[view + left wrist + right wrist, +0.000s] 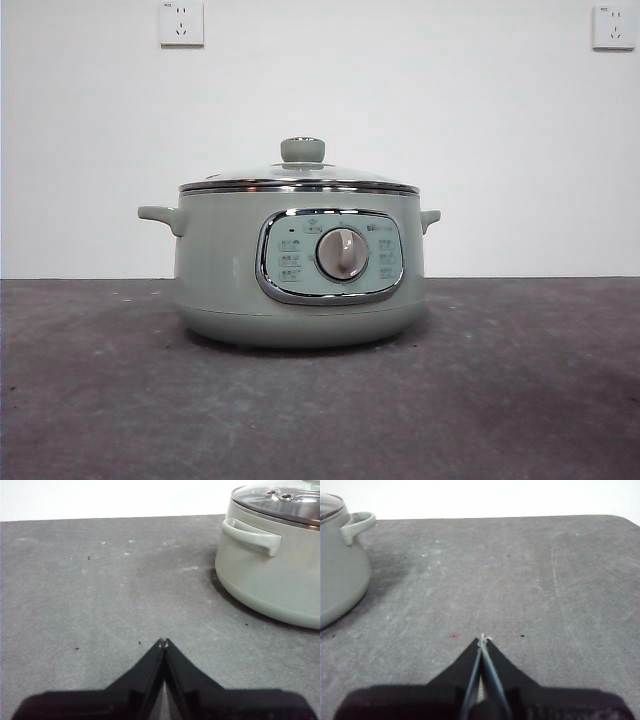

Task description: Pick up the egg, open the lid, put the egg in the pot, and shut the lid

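Observation:
The pale sage-green pot [230, 270] stands in the middle of the dark grey table, its chrome-framed panel and silver dial [342, 253] facing the front view. The glass lid [300, 176] with its green knob [302, 150] sits on the pot. The pot [280, 575] also shows in the left wrist view and in the right wrist view [337, 570]. The egg is not in view. My left gripper [163, 642] is shut and empty over bare table beside the pot. My right gripper [483, 639] is shut and empty over bare table on the pot's other side.
A white wall with two sockets [181, 22] [613, 27] stands behind the table. The table's far edge [520, 517] shows in the right wrist view. A small pink spot [454, 636] lies on the table near the right gripper.

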